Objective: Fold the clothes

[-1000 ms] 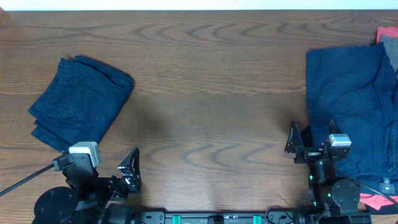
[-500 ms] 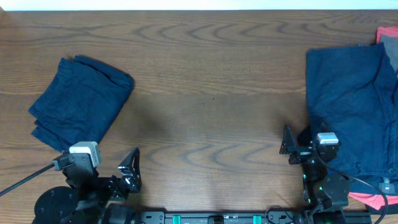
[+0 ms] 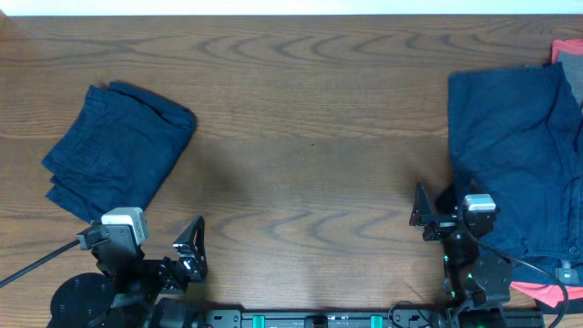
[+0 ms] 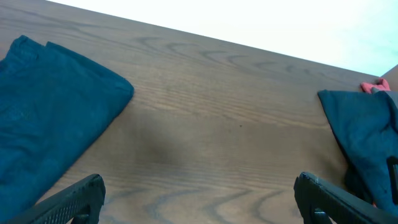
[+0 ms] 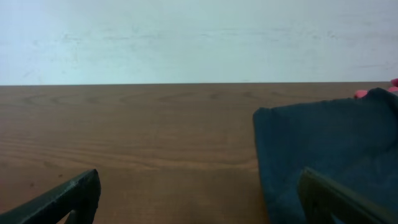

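A folded dark navy garment [image 3: 118, 150] lies on the wooden table at the left; it also shows in the left wrist view [image 4: 43, 118]. A pile of unfolded navy clothes [image 3: 515, 155] lies at the right edge, also seen in the right wrist view [image 5: 329, 155] and far right in the left wrist view [image 4: 367, 137]. My left gripper [image 3: 187, 251] is open and empty near the front edge, below the folded garment. My right gripper [image 3: 433, 210] is open and empty, right beside the pile's left edge, one finger over the cloth edge in the right wrist view.
Red cloth shows at the pile's top right [image 3: 563, 50] and bottom right [image 3: 547, 293]. A grey cloth piece [image 3: 576, 77] lies at the right edge. The wooden table [image 3: 310, 137] runs between the two garments. The arm bases stand at the front edge.
The right gripper moved down and slightly left about a second ago, then stayed still. The left arm and the clothes have not moved.
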Controlling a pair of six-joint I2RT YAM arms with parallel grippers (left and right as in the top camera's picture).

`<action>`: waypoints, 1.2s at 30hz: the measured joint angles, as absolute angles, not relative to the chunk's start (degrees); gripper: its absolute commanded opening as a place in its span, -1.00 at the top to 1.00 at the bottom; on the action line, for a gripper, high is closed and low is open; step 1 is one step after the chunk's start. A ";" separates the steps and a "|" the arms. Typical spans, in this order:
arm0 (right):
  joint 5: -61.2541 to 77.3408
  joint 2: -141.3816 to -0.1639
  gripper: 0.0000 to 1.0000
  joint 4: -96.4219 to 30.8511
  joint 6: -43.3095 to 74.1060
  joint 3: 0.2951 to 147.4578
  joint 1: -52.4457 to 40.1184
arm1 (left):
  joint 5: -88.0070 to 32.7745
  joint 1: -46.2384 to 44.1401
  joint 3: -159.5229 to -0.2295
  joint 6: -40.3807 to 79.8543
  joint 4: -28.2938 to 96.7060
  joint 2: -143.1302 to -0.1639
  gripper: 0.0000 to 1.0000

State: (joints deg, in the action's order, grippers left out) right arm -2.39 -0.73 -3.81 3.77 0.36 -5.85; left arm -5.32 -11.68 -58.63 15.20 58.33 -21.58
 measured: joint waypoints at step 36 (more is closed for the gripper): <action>-2.37 -0.73 -0.99 -3.84 3.62 0.36 -5.85 | 7.01 -2.33 -21.21 13.21 34.96 -0.78 -0.95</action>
